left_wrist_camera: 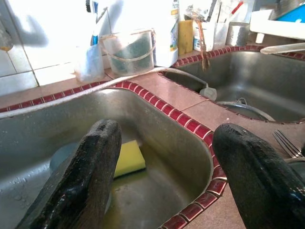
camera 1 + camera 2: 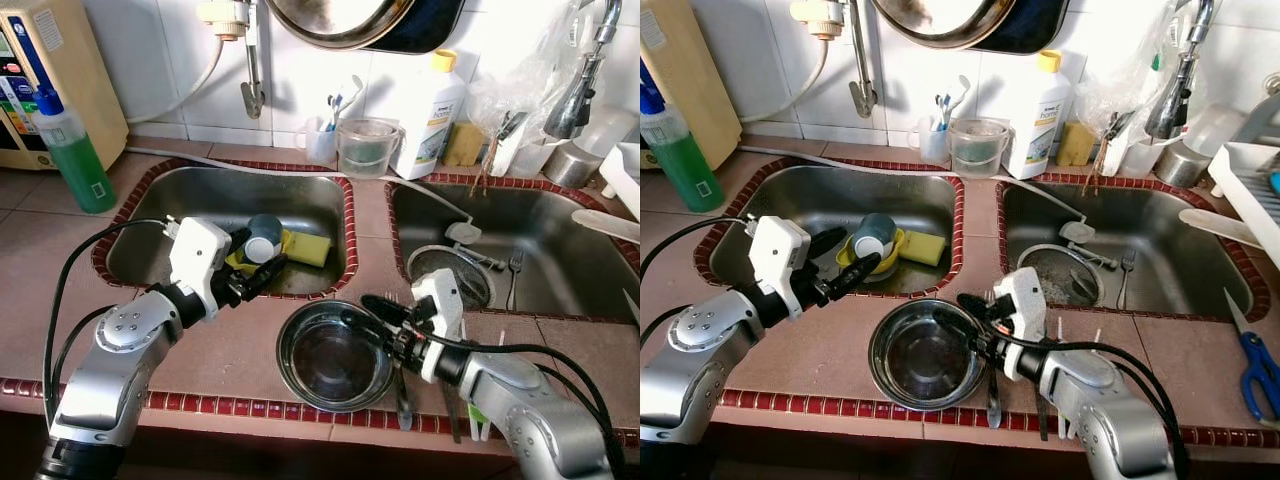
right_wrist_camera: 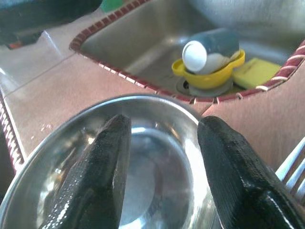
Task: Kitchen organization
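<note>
A steel bowl [image 2: 335, 357] stands on the tiled counter in front of the strip between the two sinks. My right gripper [image 2: 358, 310] is open over the bowl's right rim, one finger over its hollow [image 3: 157, 162], the other outside the rim. My left gripper [image 2: 262, 258] is open at the front right edge of the left sink [image 2: 180, 200], holding nothing. Just beyond it, a blue-grey cup [image 2: 264, 238] lies in a yellow bowl [image 3: 209, 76] on the sink floor. A yellow sponge [image 2: 311, 247] rests beside them.
A green soap bottle [image 2: 75, 150] stands back left. A white detergent bottle [image 2: 430, 115] and a plastic tub [image 2: 367, 147] stand behind the sinks. The right sink holds a strainer [image 2: 450, 275] and fork [image 2: 515, 270]. Cutlery [image 2: 403, 395] lies beside the bowl; blue scissors [image 2: 1255, 370] far right.
</note>
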You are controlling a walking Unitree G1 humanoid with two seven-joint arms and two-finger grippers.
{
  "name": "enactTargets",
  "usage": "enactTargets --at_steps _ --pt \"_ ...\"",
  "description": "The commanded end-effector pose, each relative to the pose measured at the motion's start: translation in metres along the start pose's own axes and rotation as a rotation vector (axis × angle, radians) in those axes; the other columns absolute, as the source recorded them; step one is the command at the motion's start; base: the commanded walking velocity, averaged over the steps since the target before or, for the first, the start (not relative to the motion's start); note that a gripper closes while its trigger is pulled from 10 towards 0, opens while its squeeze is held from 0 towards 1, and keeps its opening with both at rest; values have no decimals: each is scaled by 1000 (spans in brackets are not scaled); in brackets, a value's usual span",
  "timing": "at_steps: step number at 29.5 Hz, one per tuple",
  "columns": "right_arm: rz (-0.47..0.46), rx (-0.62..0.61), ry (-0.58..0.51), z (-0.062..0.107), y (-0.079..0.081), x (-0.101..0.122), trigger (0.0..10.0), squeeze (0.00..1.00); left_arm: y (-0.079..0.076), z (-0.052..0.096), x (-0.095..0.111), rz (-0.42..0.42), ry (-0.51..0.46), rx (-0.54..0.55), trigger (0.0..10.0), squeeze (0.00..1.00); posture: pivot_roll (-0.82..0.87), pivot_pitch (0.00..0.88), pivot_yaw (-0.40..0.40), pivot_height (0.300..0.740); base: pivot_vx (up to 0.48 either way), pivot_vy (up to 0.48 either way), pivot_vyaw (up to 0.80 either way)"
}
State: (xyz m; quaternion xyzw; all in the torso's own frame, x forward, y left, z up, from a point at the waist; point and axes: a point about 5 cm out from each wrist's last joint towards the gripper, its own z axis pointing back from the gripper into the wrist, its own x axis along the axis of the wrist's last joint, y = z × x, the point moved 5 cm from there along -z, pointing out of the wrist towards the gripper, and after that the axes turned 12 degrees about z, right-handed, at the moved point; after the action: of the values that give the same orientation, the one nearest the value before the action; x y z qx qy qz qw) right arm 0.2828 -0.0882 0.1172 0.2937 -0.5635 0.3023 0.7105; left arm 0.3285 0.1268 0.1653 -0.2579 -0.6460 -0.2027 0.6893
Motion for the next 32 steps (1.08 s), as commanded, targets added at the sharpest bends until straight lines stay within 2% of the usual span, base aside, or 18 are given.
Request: enactTargets --at_steps 1,3,5,11,19,32 --pt "15 9 -7 4 1 6 10000 0 -6 -2 6 -5 -12 -23 10000 0 -33 39 -11 740 0 0 0" --pt "27 -4 -3 8 -1 7 10000 0 -7 -2 5 -2 -12 -23 10000 0 -35 43 -9 740 0 0 0" --pt "82 -43 -26 11 -6 11 10000 0 -7 -2 4 0 -10 -23 10000 0 -38 44 -8 740 0 0 0" --pt "111 -95 -67 14 -12 20 10000 0 -7 -3 3 5 -6 -25 10000 0 -46 51 -3 740 0 0 0" --pt "0 -62 -13 18 -6 7 10000 0 -7 -3 4 6 -6 -28 10000 0 -49 58 1 740 0 0 0" --pt "-39 -89 -11 19 -9 4 10000 0 -7 -3 5 10 -5 -27 10000 0 -49 63 3 740 0 0 0"
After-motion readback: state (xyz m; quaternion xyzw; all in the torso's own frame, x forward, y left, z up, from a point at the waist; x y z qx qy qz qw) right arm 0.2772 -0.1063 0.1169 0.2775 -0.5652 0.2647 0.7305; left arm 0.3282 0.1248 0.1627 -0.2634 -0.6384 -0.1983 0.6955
